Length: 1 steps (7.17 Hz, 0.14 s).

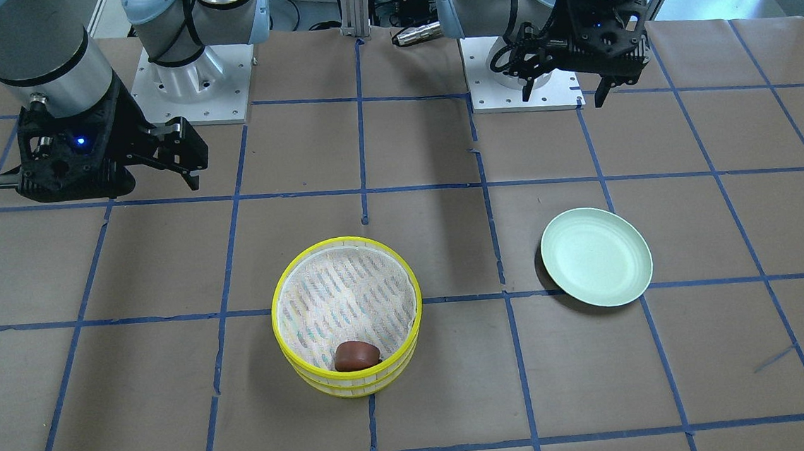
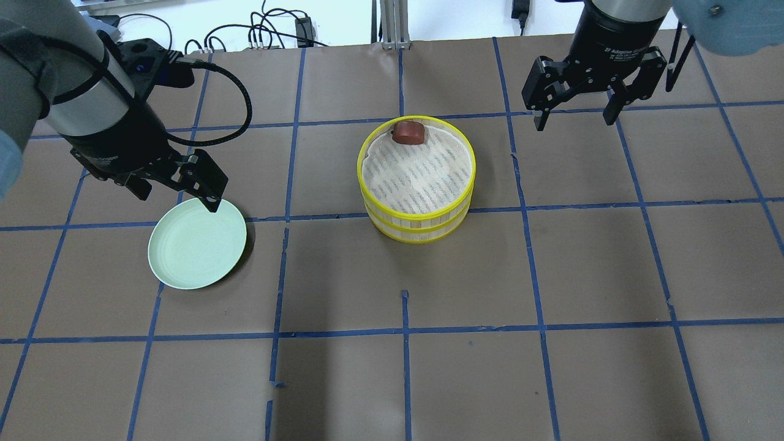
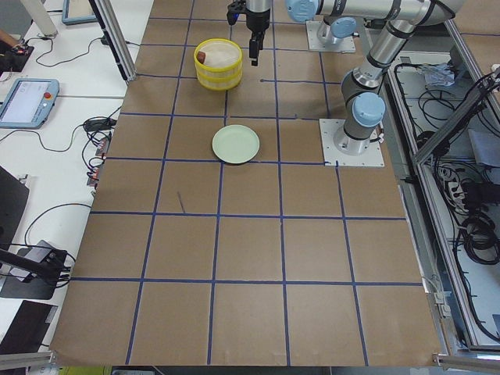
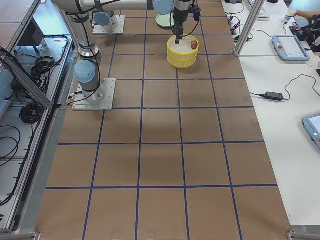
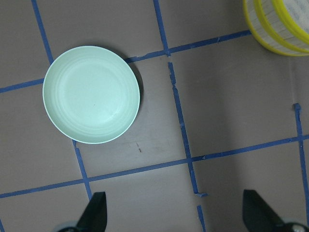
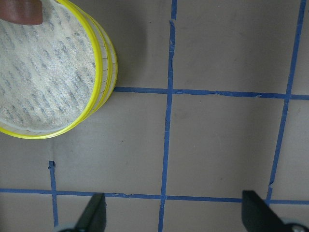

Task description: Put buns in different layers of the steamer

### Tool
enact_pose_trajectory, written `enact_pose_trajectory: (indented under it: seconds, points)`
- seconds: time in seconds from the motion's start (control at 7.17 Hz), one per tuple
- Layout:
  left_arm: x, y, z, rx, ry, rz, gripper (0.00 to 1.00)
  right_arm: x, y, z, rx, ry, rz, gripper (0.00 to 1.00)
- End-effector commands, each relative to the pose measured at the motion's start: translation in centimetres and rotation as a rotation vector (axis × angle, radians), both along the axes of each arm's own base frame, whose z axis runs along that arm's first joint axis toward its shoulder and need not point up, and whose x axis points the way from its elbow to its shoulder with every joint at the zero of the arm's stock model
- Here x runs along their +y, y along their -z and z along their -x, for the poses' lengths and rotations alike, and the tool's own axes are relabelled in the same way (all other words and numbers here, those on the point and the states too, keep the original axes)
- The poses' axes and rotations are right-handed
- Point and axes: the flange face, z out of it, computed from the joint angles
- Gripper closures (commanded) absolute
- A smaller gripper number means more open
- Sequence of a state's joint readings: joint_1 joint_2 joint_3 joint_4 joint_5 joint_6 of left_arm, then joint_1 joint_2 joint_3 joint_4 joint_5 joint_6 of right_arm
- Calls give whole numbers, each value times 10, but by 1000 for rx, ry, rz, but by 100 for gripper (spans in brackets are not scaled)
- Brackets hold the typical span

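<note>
Steamer (image 2: pixel 416 224): both trays are stacked, standing mid-table (image 2: pixel 551 275). The brown bun (image 2: pixel 408 132) lies on the top tray's mesh, against the rim on the side away from the robot. The lower tray's floor is hidden under the top tray, so what it holds cannot be made out.

The right wrist view cuts the bun off at the frame's top corner. The left wrist view catches only an edge of the steamer.

The plate (image 2: pixel 196 245) lies flat to the robot's left of the steamer, well apart from it.

The left gripper (image 2: pixel 174 196) hangs raised, farther from the steamer than the plate's centre, jaws spread wide, gripping nothing. The right gripper (image 2: pixel 574 119) hangs raised on the steamer's opposite side, well apart from it, jaws likewise spread, gripping nothing.
</note>
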<state>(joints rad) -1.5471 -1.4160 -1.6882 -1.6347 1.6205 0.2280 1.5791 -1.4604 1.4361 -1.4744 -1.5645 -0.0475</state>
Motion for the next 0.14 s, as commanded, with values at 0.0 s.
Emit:
enact_pose_trajectory:
  seconds: [0.0]
  points:
    - [0,0,-1,-2,-2,-1,0,0,1,2,0,4,-2,2]
